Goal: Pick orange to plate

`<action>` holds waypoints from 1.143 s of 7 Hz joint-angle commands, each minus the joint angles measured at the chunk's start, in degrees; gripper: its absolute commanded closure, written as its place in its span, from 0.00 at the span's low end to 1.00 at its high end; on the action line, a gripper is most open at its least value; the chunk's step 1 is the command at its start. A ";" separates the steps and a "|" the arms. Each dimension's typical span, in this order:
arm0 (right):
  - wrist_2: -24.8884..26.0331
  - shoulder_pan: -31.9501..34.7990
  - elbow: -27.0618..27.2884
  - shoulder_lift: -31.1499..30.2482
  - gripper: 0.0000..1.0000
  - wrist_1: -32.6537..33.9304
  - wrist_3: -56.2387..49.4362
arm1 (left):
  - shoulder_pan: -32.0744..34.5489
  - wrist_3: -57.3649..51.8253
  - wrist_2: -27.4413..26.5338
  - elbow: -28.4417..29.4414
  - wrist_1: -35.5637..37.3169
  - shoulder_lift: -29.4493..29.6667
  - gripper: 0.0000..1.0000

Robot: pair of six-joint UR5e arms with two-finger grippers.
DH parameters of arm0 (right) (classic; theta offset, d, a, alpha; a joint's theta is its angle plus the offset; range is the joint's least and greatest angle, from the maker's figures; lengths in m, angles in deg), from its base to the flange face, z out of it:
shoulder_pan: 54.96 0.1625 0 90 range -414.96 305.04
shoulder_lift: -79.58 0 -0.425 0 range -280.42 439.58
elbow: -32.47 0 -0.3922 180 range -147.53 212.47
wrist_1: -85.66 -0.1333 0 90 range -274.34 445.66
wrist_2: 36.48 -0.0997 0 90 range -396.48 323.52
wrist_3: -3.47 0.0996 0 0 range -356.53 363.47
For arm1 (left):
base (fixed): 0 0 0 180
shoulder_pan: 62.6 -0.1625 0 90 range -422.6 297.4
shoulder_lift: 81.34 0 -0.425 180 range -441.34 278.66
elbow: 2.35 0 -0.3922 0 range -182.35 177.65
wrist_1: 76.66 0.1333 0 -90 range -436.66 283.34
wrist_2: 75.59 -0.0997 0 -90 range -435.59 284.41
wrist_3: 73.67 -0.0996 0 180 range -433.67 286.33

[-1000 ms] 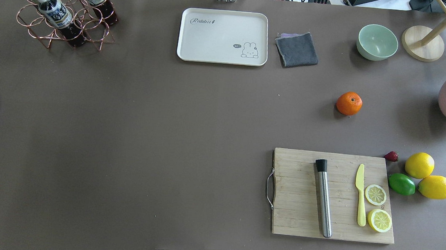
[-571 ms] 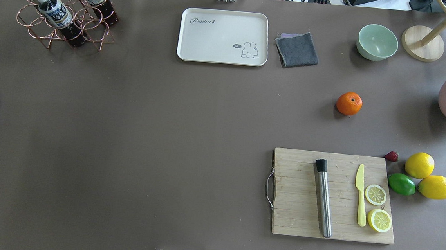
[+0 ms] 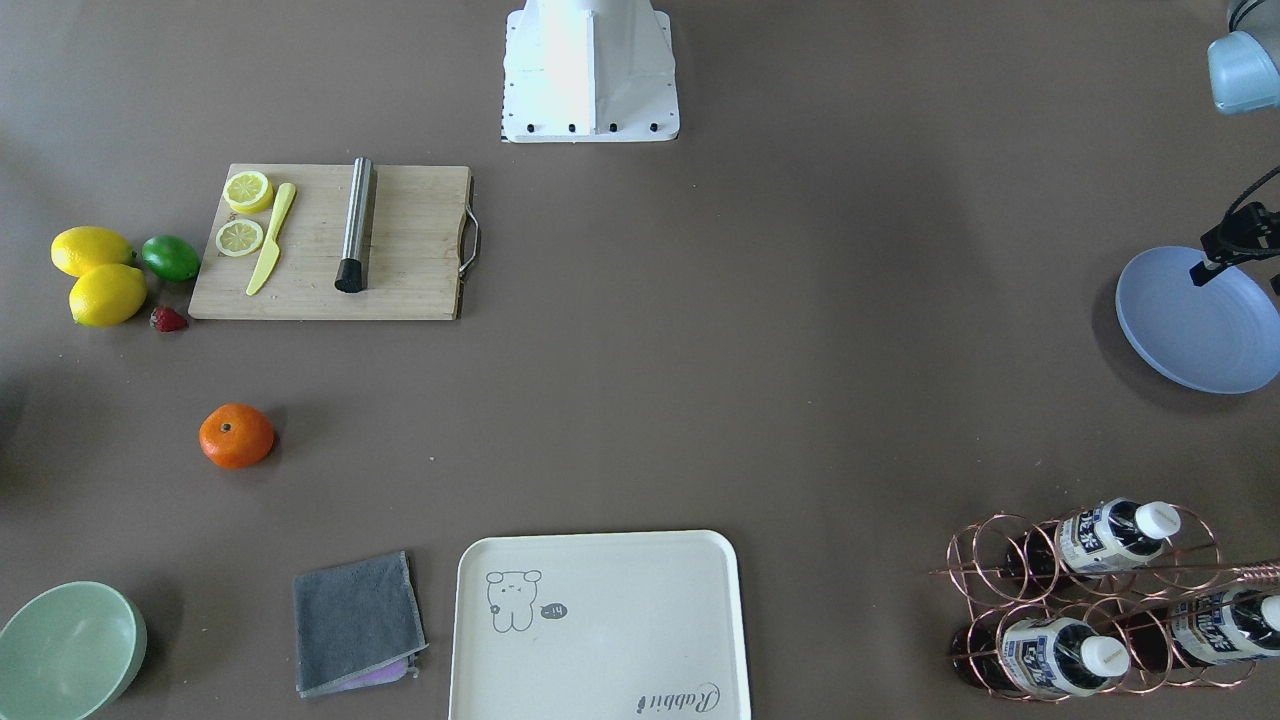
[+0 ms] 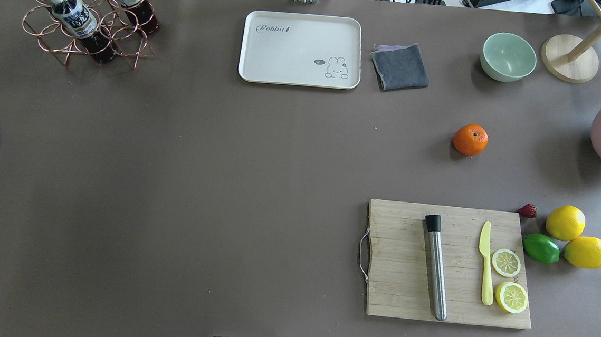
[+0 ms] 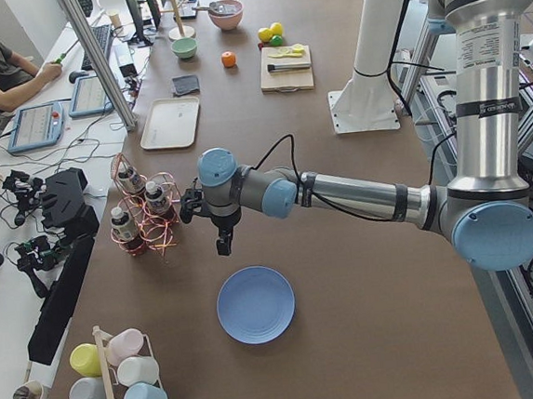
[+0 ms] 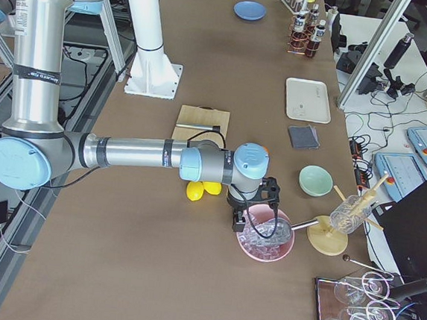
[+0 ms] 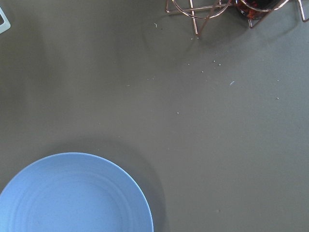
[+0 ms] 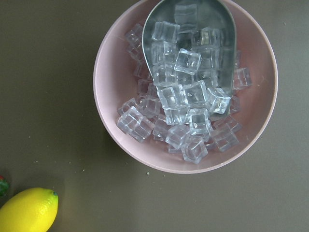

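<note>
A: Where's the orange [image 4: 470, 139]?
B: On the bare tabletop, robot's R half. You find it btw the cutting board [image 4: 398, 281] and the pale-green bowl [image 4: 508, 57], touching neither. It lies free, stem dimple facing up.
A: And the plate [image 5: 255, 305]?
B: Far L end of the table, well apart from the orange. In the overhead view you get only a sliver of it at the L edge.
A: L gripper [image 5: 222, 245]?
B: Hangs above the table near the plate, on the side twd the bottle rack [image 5: 147, 219], pointing down. Its wrist cam shows you the plate's rim low-left, and the rack's feet up top. Jaws: wide open, nothing in them.
A: R gripper [image 6: 239, 222]?
B: At the R end, above the pink bowl [image 8: 111, 63] w/ ice cubes and a metal scoop [image 8: 161, 13] in it. A lemon [image 8: 29, 210] lies near the bowl. Jaws: wide open too, nothing in them.
</note>
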 commanded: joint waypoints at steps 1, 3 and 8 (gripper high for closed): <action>0.00 -0.03 -0.03 -0.03 0.00 0.03 0.07 | 0.08 -0.16 -0.08 -0.18 -0.19 -0.24 0.02; -0.09 -0.03 -0.03 -0.03 0.00 0.03 0.07 | 0.08 -6.54 -0.17 0.17 0.16 -1.64 0.02; -0.17 -0.03 -0.21 -0.03 0.00 0.03 -0.02 | 0.44 -6.31 0.10 -1.41 -0.28 -3.66 0.02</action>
